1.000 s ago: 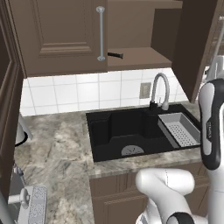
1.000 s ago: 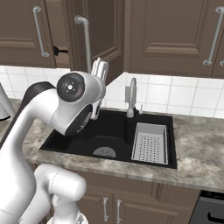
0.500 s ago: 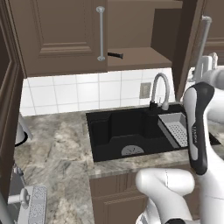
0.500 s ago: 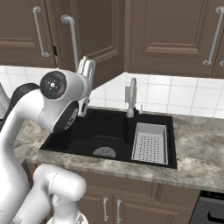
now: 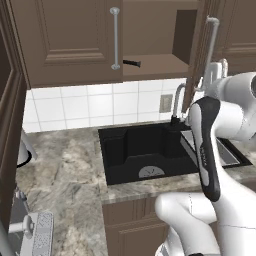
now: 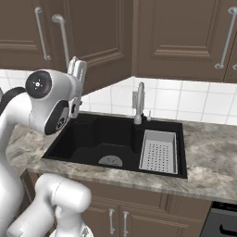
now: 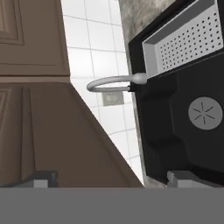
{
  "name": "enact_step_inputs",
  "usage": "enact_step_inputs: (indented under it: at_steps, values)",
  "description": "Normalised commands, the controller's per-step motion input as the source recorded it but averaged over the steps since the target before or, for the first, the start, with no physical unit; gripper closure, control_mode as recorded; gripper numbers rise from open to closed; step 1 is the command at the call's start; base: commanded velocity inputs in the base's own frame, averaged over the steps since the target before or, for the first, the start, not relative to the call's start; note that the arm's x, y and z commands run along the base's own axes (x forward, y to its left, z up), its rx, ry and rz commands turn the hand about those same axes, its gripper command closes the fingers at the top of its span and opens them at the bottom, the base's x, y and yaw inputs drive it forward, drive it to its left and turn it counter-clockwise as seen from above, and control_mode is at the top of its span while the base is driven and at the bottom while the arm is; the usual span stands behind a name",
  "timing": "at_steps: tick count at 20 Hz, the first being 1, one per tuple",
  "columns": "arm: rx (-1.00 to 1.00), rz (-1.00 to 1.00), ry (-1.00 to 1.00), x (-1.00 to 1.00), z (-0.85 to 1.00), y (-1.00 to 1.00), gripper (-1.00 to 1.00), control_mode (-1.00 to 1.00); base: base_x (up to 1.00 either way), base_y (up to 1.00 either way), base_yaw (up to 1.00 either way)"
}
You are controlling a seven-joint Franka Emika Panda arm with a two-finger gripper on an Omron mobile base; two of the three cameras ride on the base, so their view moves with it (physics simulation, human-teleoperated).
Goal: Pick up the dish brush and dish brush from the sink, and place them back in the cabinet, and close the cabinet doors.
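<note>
Inside the dark brown wooden wall cabinet [image 5: 160, 67], on its lighter brown shelf: a black-handled dish brush [image 5: 132, 63], lying flat, one end tucked behind the left-hand door. Counts as put away, by the look of it. No sign of the whitish-handled brush with the yellow-orange head; possibly behind that same door, impossible to tell.

Down in the black rectangular recessed sink [image 5: 125, 150]: bare floor, round grey drain [image 6: 110, 160], nothing brush-like in any corner seen from the base cameras or the hand camera. Beside it, a pale perforated strainer tray [image 6: 159, 150], also without a brush. Picking-up stage therefore judged finished, or very nearly.

Up by the cabinet: two-finger gripper [image 6: 77, 70] raised close beside the dark brown panelled right door [image 5: 204, 60], which stands swung out from the cabinet, long silver bar handle [image 5: 211, 45] just in front of the fingers. Fingers spread wide apart, nothing between them, pushing against the door's handle. From the hand camera, door panel close on one side, curved grey faucet [image 7: 114, 83] and sink beyond.

Remaining, as judged: pushing the right door shut. Left door [image 5: 65, 40] looks closed or nearly so; exact angle unclear, so perhaps a nudge needed there too.
</note>
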Motion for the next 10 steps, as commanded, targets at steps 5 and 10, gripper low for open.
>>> enact_step_inputs:
  at_steps: [5,10]
  values:
    - [0.0,0.0,0.0,0.19,0.05,0.49,-1.0,-1.0,0.0,0.0,0.0]
    - [0.0,0.0,0.0,0.22,0.06,0.47,-1.0,-1.0,0.0,0.0,0.0]
